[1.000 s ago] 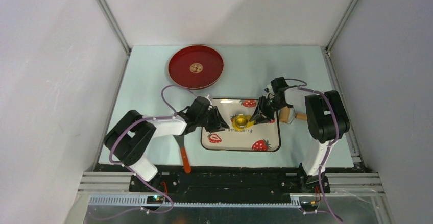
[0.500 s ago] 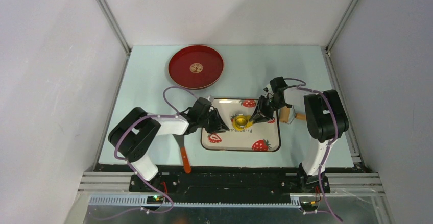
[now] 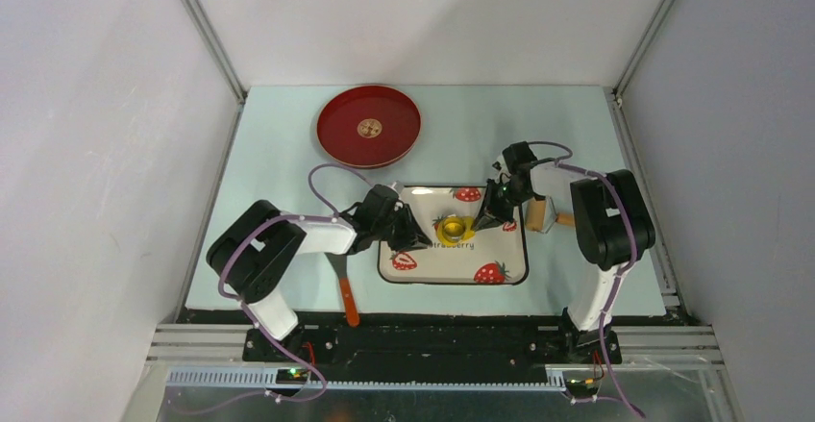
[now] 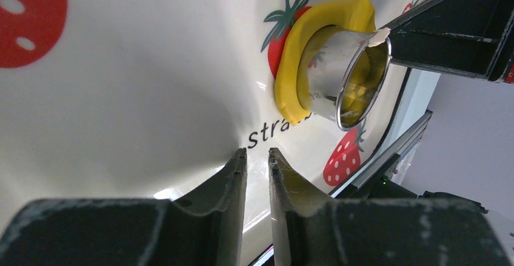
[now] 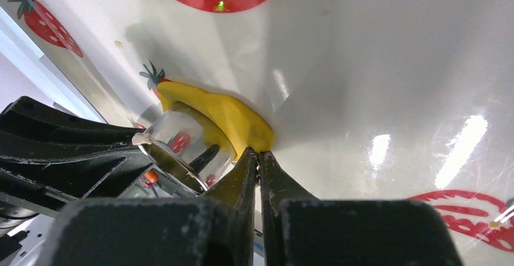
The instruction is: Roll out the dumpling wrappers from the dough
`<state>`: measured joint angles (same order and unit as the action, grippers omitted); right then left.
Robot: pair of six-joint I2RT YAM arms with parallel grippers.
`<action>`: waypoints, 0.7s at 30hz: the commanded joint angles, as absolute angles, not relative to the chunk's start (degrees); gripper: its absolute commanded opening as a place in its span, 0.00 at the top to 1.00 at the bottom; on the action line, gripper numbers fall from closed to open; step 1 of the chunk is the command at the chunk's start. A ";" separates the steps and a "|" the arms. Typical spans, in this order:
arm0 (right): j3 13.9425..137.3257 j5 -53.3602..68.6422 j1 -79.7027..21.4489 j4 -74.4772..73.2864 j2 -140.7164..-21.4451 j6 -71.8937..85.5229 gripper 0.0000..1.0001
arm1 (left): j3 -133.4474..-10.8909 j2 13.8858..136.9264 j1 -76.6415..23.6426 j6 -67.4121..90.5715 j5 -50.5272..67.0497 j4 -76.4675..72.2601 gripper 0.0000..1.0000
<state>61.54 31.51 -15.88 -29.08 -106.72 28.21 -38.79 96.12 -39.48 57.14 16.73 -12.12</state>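
The dough (image 4: pixel 292 66) is soft, matte, bright yellow putty, pressed into a thick collar around a thin-walled, polished metal ring cutter (image 4: pixel 327 75). The cutter sits tilted on the mat (image 3: pixel 432 263), and more yellow shows inside its bore. The mat is a glossy cream sheet printed with red strawberries, with glare streaks across it. It stays flat where the left gripper (image 4: pixel 257 152) reaches down near the lettering, apart from the dough. That gripper's ribbed black fingers are closed to a thin slit with nothing in it.

The right gripper (image 5: pixel 257 152) has its fingers pressed flat together, and their tips touch the outer edge of the yellow collar just beside the cutter.

From above, both arms fold low and reach inward across the mat from opposite sides, wrists pitched down.

Just behind the mat, left of centre, lies a lacquer-red round plate (image 3: pixel 332 105). A small round disc (image 3: pixel 369 128) sits at its centre, too small to tell whether it is dough or decoration.
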 commanded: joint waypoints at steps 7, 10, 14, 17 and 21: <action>63.72 27.27 -16.45 -29.17 -96.87 26.83 0.96 | -37.83 99.11 -39.80 57.07 15.17 -9.67 0.77; 63.78 25.04 -16.29 -30.89 -95.99 26.18 0.93 | -38.41 99.72 -39.79 56.98 15.08 -8.52 0.78; 63.77 21.27 -16.03 -33.59 -96.93 25.29 0.71 | -38.56 100.44 -39.76 56.67 15.14 -7.79 0.78; 63.78 20.87 -15.92 -34.17 -97.79 25.18 0.61 | -38.50 100.46 -39.75 56.46 15.06 -7.40 0.78; 63.77 20.91 -15.91 -33.91 -98.38 25.18 0.55 | -38.49 100.55 -39.80 56.26 15.03 -7.13 0.78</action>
<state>62.04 22.72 -16.16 -32.99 -97.84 25.89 -39.31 98.17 -39.48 58.06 18.13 -13.93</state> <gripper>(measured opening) 0.429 0.221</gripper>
